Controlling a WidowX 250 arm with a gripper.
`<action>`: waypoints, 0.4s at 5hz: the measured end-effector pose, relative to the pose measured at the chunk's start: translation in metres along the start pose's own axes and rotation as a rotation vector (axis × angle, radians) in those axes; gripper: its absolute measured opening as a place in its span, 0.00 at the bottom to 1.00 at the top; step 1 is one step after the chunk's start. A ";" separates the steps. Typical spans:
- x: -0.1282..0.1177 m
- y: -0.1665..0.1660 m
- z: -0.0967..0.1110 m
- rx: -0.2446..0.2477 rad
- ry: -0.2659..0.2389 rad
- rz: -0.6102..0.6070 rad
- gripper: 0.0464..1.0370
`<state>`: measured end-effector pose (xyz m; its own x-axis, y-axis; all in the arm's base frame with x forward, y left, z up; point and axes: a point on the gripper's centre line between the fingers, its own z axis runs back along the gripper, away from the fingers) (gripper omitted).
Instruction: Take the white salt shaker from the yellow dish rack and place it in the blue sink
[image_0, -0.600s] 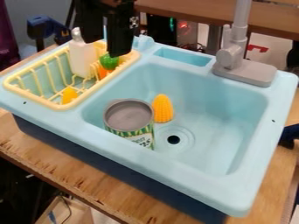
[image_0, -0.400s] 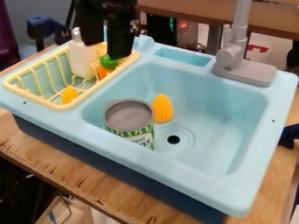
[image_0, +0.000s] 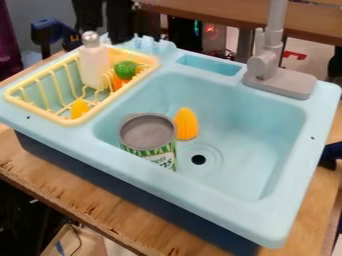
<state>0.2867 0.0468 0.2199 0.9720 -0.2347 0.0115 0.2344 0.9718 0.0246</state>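
black, my gripper (image_0: 107, 31) hangs at the upper left of the camera view, close to the grey cap of the white bottle (image_0: 94, 67). i cannot tell whether my grip is open or closed, nor whether it touches that cap. the bottle stands upright in the pale yellow dish rack (image_0: 40, 112), near the rack's far side. just to the right of it, inside the same rack, i see a round green toy vegetable (image_0: 125, 70) with an orange piece (image_0: 118, 82) just below it. a smaller yellow-orange piece (image_0: 79, 108) lies toward the rack's near end, well apart from the green one.

the rack sits on the left part of my light blue toy sink (image_0: 220, 187). down in the basin, by its near left wall, a tin can (image_0: 148, 132) stands with its grey round end up and green and white stripes on its label. right beside it, a yellow toy corn cob (image_0: 186, 124) points away from me, behind the dark round drain hole (image_0: 198, 159). at the far right corner rises a grey faucet (image_0: 267, 65), next to a shallow recess (image_0: 208, 65) in the sink's rim. under the sink is a wooden tabletop (image_0: 100, 202).
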 end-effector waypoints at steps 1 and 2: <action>0.001 0.032 -0.003 0.022 0.009 0.062 0.96; 0.009 0.063 -0.002 0.022 -0.034 0.115 0.96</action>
<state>0.3102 0.1061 0.2193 0.9913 -0.1223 0.0489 0.1202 0.9918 0.0435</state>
